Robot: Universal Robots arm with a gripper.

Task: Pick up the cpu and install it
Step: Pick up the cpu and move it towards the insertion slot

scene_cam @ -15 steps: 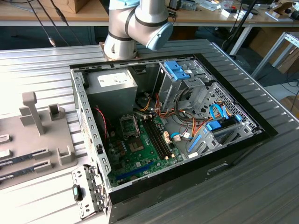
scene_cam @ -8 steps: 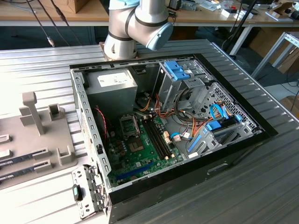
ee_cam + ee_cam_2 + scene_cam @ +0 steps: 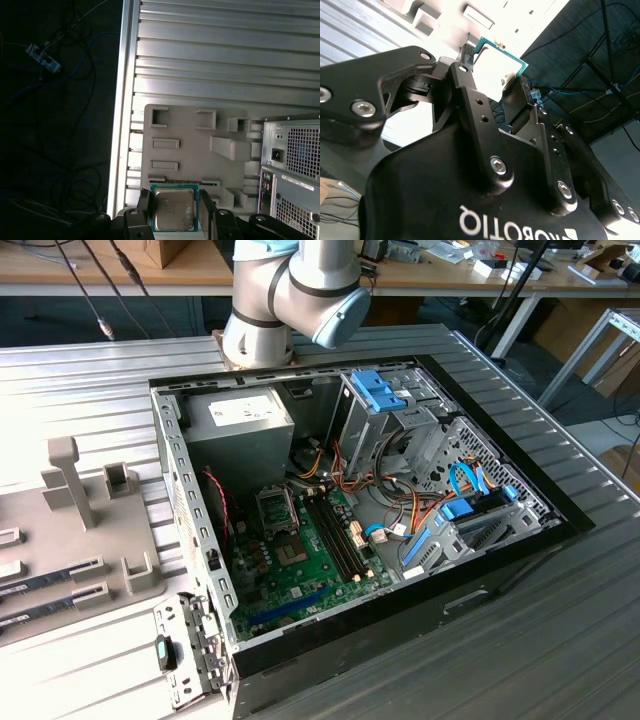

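In the first wrist view the black pincer (image 3: 174, 220) grips the small square cpu (image 3: 174, 209) between its fingers: silvery-grey metal top, green rim. The exterior view shows the open black computer case (image 3: 500, 575) on the ribbed grey table (image 3: 560, 660).

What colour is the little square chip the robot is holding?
The cpu has a silvery-grey top with a green rim; the first wrist view shows it best.

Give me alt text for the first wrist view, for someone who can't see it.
The gripper holds the cpu by two opposite edges, its silvery metal top facing the camera. Beyond it a grey slotted holder plate lies on a ribbed metal table, with the vented rear of the computer case beside it and cables on the dark floor.
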